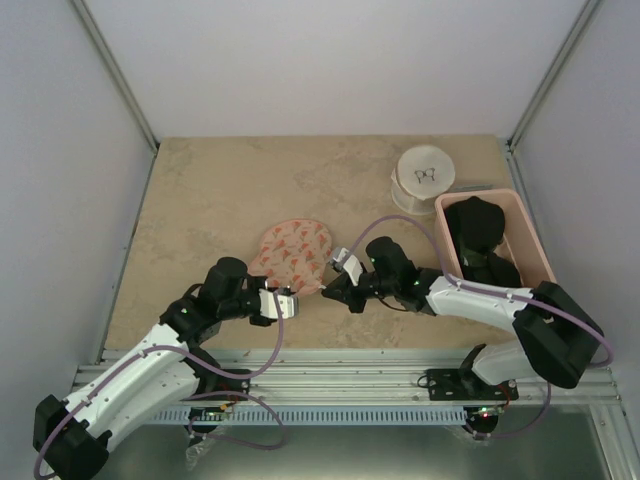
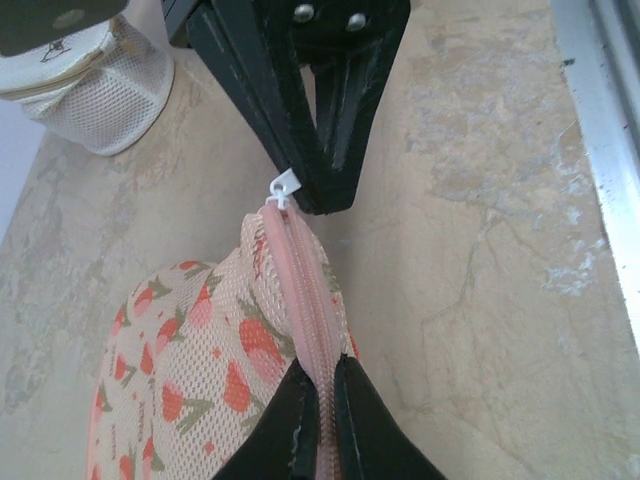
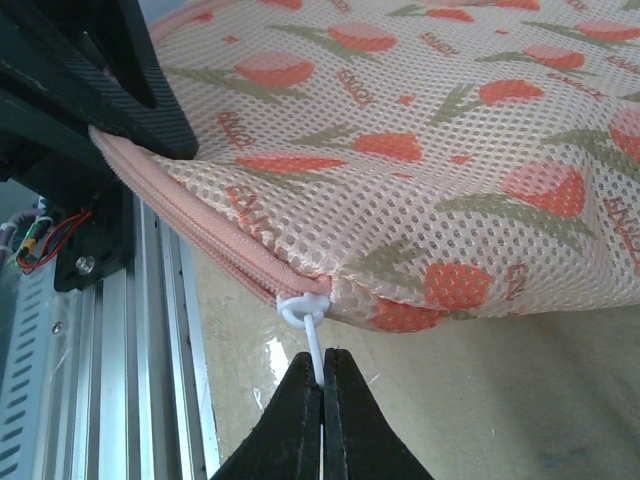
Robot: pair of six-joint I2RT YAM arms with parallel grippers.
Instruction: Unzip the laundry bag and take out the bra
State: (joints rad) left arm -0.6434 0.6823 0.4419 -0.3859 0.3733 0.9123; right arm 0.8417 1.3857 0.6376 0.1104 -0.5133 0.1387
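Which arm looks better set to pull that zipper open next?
Right. The right fingers are shut on the white zipper pull at a corner of the laundry bag, ready to drag it along. The left fingers only pinch the pink zipper seam, holding the bag steady.

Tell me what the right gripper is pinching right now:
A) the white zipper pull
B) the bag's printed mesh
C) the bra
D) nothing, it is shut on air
A: in the right wrist view the right gripper is shut on the white zipper pull, which hangs from the end of the bag's closed zipper.
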